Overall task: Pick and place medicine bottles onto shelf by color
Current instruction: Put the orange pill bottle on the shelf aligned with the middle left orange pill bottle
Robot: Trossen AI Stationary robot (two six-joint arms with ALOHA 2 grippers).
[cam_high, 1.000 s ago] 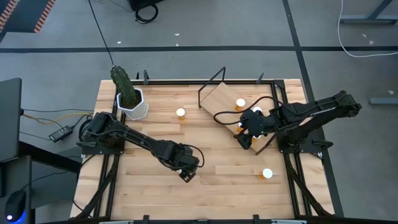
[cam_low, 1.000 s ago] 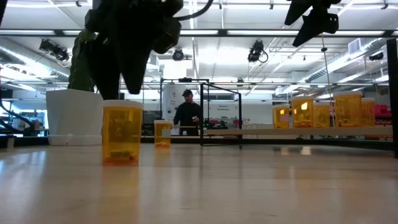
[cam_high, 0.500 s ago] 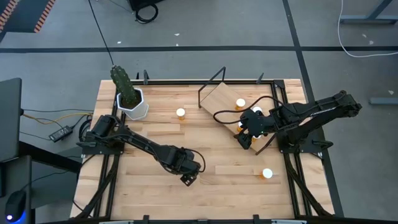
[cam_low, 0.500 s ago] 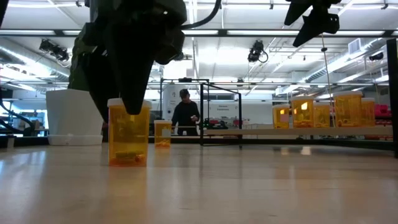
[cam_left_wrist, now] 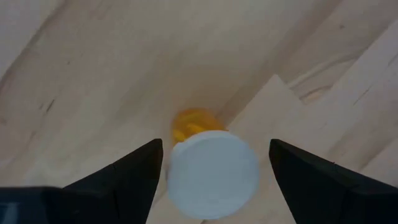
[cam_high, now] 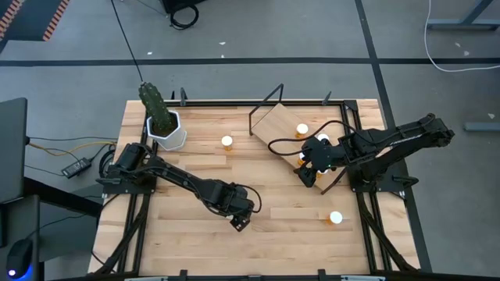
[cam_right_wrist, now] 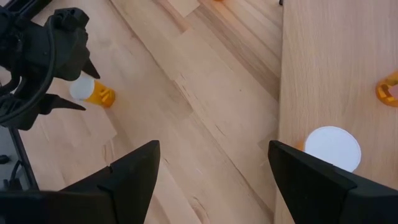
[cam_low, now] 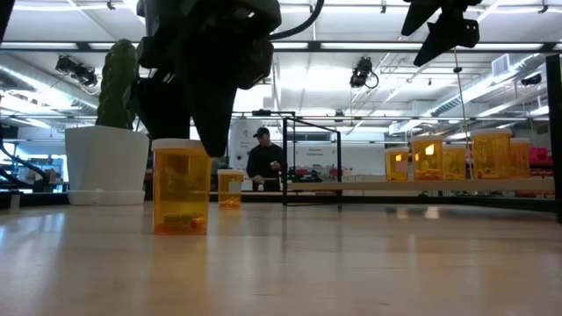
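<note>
Reaching: pick step, judged.
Tabletop [cam_high: 195, 242]: light wood.
Shelf [cam_high: 280, 123]: 1 o'clock, some bottles already there.
Left gripper [cam_left_wrist: 211, 180]: jaws open, straddling bottle [cam_left_wrist: 211, 171] at 6 o'clock.
Right gripper [cam_right_wrist: 211, 186]: jaws open over shelf.
Next: descend, close.

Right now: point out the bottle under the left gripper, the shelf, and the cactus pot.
bottle [cam_left_wrist: 212, 173], left wrist view, on its white cap.
shelf [cam_high: 277, 123], high view, bare wood of the board.
cactus pot [cam_low: 98, 162], low view, white side wall.
</note>
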